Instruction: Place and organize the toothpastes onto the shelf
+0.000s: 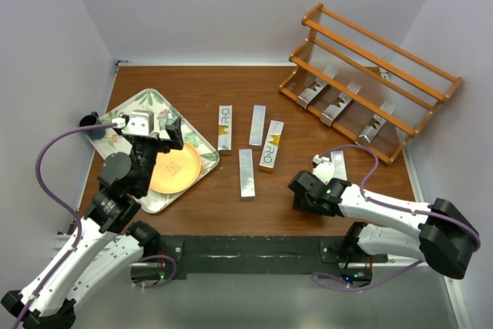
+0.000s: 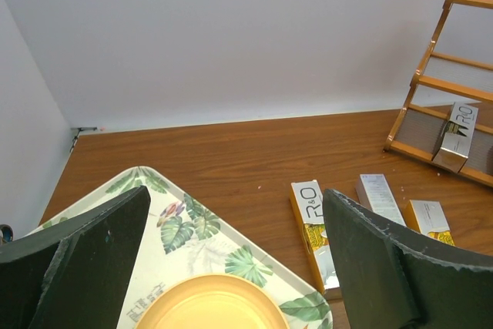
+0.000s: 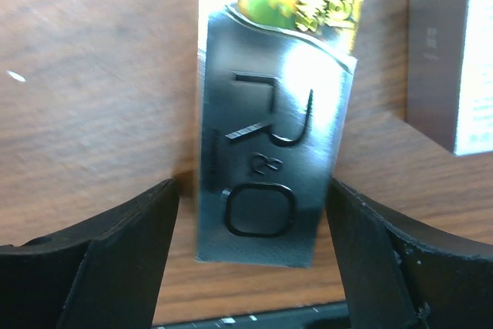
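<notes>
The right pincer [image 3: 253,190] straddles a toothpaste carton [image 3: 269,113] lying flat on the worktop [image 3: 92,75], with a slim gap beside one finger. The left pincer [image 2: 237,198] stands wide above the leaf-patterned tray [image 2: 192,221].

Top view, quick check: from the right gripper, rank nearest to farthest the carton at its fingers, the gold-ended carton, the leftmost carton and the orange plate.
From the right gripper:
1. carton at its fingers: between the fingers, right side of the table.
2. gold-ended carton: mid-table, to the gripper's left.
3. leftmost carton: farther left, near the tray.
4. orange plate: on the tray, far left.
</notes>
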You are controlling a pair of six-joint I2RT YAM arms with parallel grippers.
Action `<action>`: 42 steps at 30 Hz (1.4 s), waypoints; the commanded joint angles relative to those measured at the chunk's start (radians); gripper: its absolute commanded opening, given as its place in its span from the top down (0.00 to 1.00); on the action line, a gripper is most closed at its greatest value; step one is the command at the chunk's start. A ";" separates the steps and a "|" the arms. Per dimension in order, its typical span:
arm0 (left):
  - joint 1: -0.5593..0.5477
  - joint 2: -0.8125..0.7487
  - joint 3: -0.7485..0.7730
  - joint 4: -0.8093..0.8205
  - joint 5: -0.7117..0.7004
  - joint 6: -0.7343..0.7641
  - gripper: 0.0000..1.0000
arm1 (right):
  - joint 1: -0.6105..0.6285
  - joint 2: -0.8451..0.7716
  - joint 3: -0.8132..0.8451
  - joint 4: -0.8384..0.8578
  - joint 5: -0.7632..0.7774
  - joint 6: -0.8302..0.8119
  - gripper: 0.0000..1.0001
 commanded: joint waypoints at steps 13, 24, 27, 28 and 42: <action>0.002 0.013 -0.002 0.038 0.009 -0.004 0.00 | 0.062 0.047 0.018 0.067 0.170 0.125 0.41; 0.002 0.018 0.000 0.037 0.017 -0.004 0.00 | 0.079 -0.043 0.136 -0.087 0.178 0.023 0.78; 0.002 0.019 0.000 0.037 0.017 -0.004 0.00 | 0.079 -0.059 0.206 -0.121 0.169 -0.028 0.78; 0.002 0.021 0.000 0.037 0.017 -0.004 0.00 | 0.078 -0.059 0.247 -0.141 0.167 -0.048 0.79; 0.002 0.008 -0.002 0.035 0.025 -0.004 0.01 | -0.187 0.098 0.656 -0.102 0.095 -0.390 0.84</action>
